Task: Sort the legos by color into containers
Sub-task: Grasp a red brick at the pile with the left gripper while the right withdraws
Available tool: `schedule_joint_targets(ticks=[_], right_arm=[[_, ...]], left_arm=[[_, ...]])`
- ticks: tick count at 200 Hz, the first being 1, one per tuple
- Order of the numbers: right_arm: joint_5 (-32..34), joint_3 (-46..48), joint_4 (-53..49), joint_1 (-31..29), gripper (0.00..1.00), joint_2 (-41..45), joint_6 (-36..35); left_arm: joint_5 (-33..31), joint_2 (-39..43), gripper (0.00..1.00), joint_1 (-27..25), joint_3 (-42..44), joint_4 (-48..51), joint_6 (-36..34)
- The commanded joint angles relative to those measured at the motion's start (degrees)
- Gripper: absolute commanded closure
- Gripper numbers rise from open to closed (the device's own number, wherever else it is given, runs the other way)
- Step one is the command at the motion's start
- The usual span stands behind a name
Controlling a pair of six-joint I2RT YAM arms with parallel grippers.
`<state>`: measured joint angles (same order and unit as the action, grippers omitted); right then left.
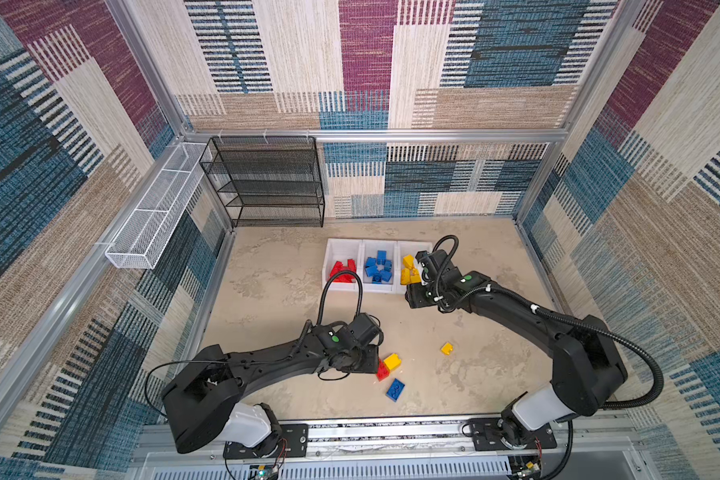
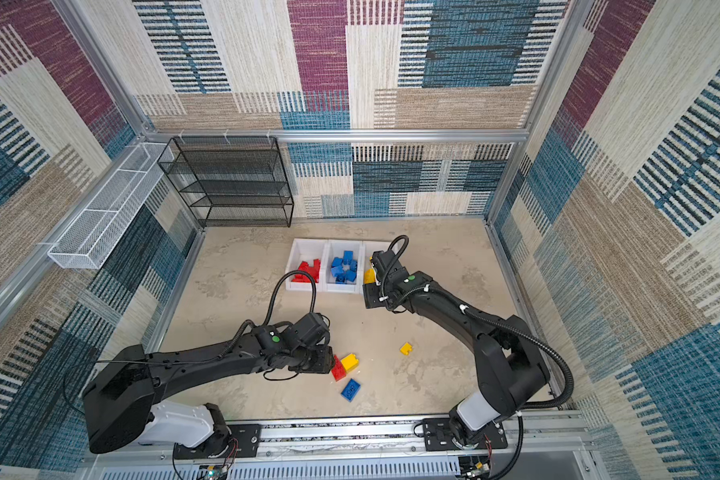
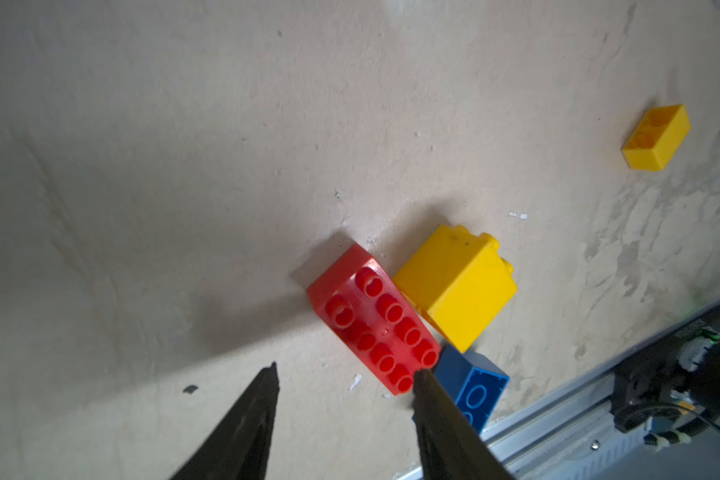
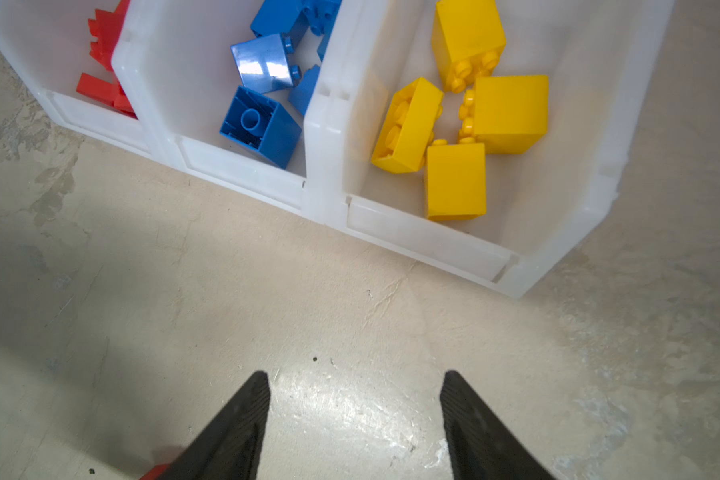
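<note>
Beige, mottled table point(image 1: 267, 299) is walled in by patchwork carpet panels. Over it, near the front middle, the fingers of the left gripper point(image 3: 348, 372) are held apart with nothing between them. One fingertip point(image 3: 427, 386) is seen at the end of an oblong red brick point(image 3: 375, 328), though contact cannot be confirmed. That brick lies studs up, and a square yellow brick point(image 3: 454, 286) is tipped on its side just beside its long edge. A blue brick point(image 3: 474, 386) is found just beside the red one's nearer end, and a small yellow brick point(image 3: 657, 137) lies well apart to the right. The fingers of the right gripper point(image 4: 355, 375) are likewise spread and empty, above bare table just in front of the row of three white bins. Four yellow bricks point(image 4: 510, 112) are held in the right-hand bin point(image 4: 429, 239), blue ones point(image 4: 262, 120) in the middle bin point(image 4: 242, 174), and red ones point(image 4: 96, 85) in the left-hand bin point(image 4: 96, 122). At the far left, a black mesh shelf point(image 1: 267, 183) and a white wire basket point(image 1: 150, 224) are set against the walls.
</note>
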<state>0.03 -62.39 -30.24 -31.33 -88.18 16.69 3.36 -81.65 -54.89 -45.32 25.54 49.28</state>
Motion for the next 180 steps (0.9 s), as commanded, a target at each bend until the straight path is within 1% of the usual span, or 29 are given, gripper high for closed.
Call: schedule_joint_targets(ticks=[1, 36, 106, 152, 180], right_arm=[[-0.56, 1.01, 2.62, 0.22, 0.31, 1.07, 0.71], [-1.00, 2.25, 2.97, 0.31, 0.31, 1.87, 0.58], [-1.27, 2.95, 3.26, 0.43, 0.31, 2.14, 0.98], [-1.69, 3.39, 3.16, 0.53, 0.31, 2.10, 0.98], [-1.95, 5.06, 4.47, 0.66, 0.31, 2.73, 1.09]], left_arm=[[-0.20, -1.49, 0.43, -0.45, -1.09, -1.02, 3.70], [-0.17, -4.28, 0.43, -0.58, -2.55, -0.44, 4.16], [-0.19, -9.43, 0.43, -0.59, -6.79, 1.29, 1.52], [-1.16, -11.98, 0.48, -1.00, -8.82, 3.29, 0.40], [-2.67, -14.59, 0.49, -1.78, -12.10, 7.05, -1.61]])
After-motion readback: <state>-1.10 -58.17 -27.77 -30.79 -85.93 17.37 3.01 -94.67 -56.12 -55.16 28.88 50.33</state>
